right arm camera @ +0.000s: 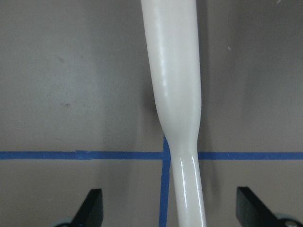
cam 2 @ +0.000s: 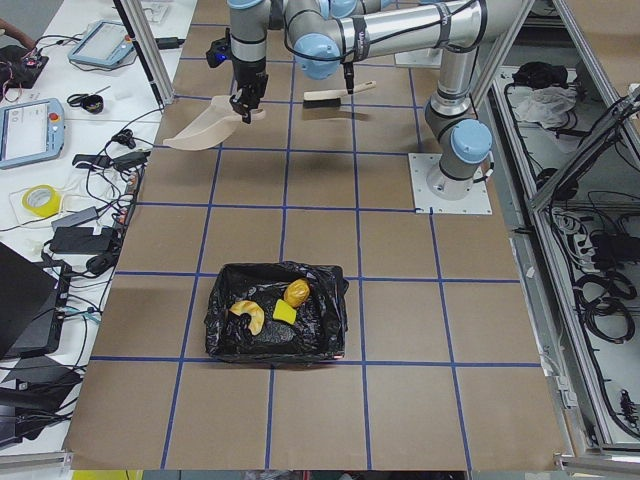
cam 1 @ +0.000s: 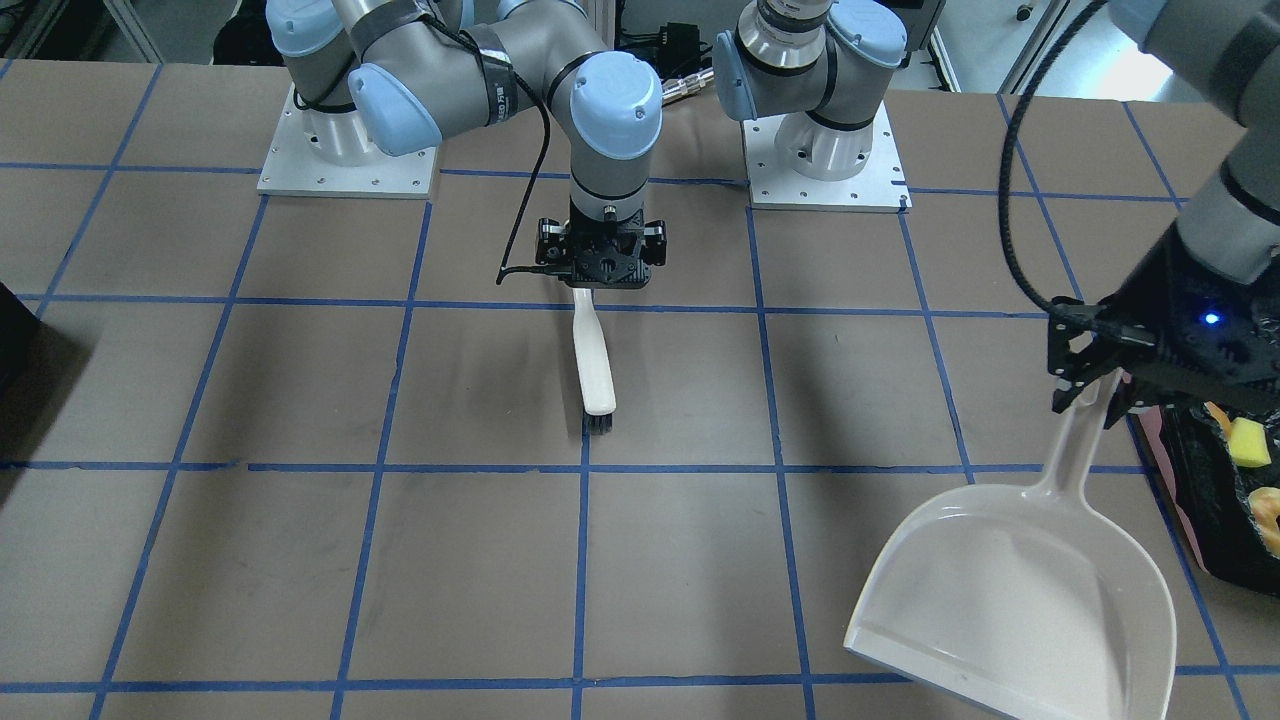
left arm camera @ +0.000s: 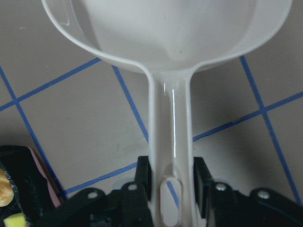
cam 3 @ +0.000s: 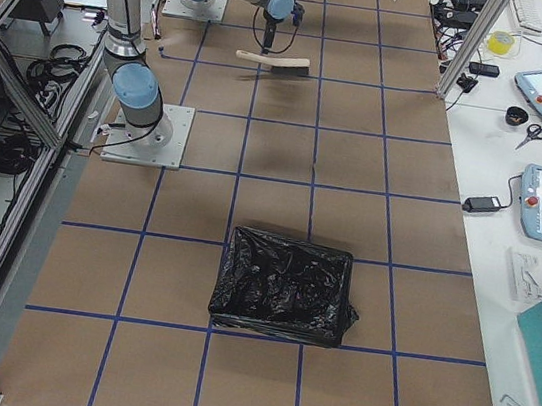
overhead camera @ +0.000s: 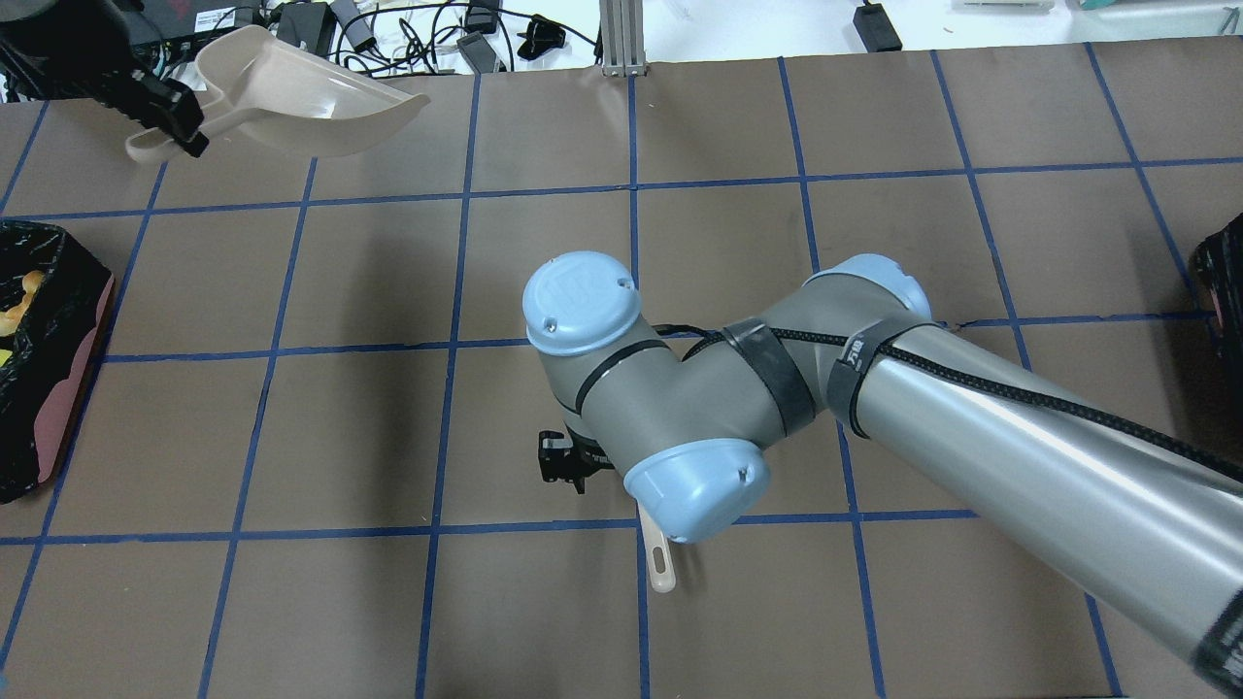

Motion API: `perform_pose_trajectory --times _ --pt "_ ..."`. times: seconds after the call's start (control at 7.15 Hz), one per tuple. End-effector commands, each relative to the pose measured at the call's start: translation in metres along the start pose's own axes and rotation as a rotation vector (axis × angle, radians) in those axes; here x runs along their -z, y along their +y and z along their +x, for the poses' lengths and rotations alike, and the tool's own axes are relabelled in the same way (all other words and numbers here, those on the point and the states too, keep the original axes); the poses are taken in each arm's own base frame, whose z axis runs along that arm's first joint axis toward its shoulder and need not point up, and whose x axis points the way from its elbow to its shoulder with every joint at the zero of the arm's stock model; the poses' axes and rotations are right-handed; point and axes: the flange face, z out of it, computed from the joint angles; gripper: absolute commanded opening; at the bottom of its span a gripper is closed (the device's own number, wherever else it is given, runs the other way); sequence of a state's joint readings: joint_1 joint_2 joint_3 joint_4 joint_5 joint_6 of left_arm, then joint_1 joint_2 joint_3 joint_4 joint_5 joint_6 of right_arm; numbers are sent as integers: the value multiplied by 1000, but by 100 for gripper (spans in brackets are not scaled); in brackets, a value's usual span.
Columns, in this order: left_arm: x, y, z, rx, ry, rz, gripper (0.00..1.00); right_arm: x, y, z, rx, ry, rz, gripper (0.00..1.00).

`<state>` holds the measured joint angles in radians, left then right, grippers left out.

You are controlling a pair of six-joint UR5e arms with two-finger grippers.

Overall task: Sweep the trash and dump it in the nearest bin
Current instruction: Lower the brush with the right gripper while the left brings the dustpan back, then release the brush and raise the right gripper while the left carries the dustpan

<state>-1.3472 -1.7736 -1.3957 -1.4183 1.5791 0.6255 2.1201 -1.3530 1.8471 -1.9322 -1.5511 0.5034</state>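
My front camera sits across the table [cam 1: 200,560] from the robot and looks steeply down at it, the arm bases [cam 1: 347,150] at twelve o'clock. The overhead camera looks from behind the shoulders, forward and down — I find the brush [cam 1: 597,365] mid-table in both. The two end cameras hang high and far back, each looking along the table; from the left end I see the bin [cam 2: 330,320] near at six o'clock and the dustpan [cam 2: 195,130] far at eleven. Each wrist camera peers down one handle from very close — dustpan left, brush right.
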Motion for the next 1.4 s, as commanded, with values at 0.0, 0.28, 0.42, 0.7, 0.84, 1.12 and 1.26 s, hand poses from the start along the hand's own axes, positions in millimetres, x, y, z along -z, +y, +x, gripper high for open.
perform_pose_trajectory --times 0.0,0.28,0.42,0.7,0.84,1.12,1.26 --pt "-16 -21 51 63 30 -14 0 59 -42 33 78 30 92 100" --pt "-31 -34 93 79 41 -19 0 112 -85 119 195 23 182 100" --pt "-39 -45 127 82 49 -21 0 137 -104 163 250 29 231 100" --pt "-55 -56 170 78 60 -37 0 178 -126 248 128 58 260 100" --pt "-67 -57 188 63 69 -59 0 204 -127 290 61 160 282 100" --pt "-75 -63 244 89 72 -65 0 212 -125 300 105 126 206 100" --pt "-85 -65 272 144 71 -56 0 213 -117 289 31 56 186 100"
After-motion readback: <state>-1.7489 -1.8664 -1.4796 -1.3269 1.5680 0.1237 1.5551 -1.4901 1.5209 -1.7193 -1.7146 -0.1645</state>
